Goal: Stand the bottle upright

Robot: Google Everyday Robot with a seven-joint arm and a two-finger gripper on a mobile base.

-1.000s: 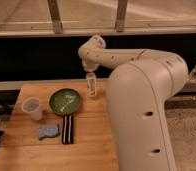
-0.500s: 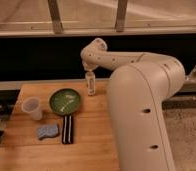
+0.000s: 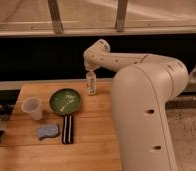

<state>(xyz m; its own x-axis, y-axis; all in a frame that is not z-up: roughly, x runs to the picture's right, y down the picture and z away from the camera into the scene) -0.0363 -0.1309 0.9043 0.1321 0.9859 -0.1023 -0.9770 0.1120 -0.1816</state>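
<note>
Camera view, looking down past the robot's bulky cream-white arm housing (image 3: 146, 120), which fills the right half of the picture and hides that side of the light wooden plank tabletop (image 3: 91, 145).

Nearest on the wood lies the black striped handle of a frying pan, set lengthwise toward the viewer. Just beside it on the left sits a small blue-grey sponge (image 3: 47, 131). Farther back and left stands a translucent plastic cup (image 3: 32, 107), upright. To its right rests the round dark green pan (image 3: 65, 101) with a few pale scraps on it; the handle's far end joins the pan's near rim.

Beyond the pan, near the table's back edge, the small slim white bottle with a pale label (image 3: 91, 84) stands upright on the wood, just right of the pan. The two-finger gripper (image 3: 90, 71) hangs at a slant over the bottle's cap, at the end of the arm that curves over from the right. Whether it grips the bottle or merely sits above it cannot be told.

Behind the table runs a pale ledge, then a wide dark band, then a bright rail with angled metal struts (image 3: 55, 16). Speckled grey flooring (image 3: 188, 135) shows at right.
</note>
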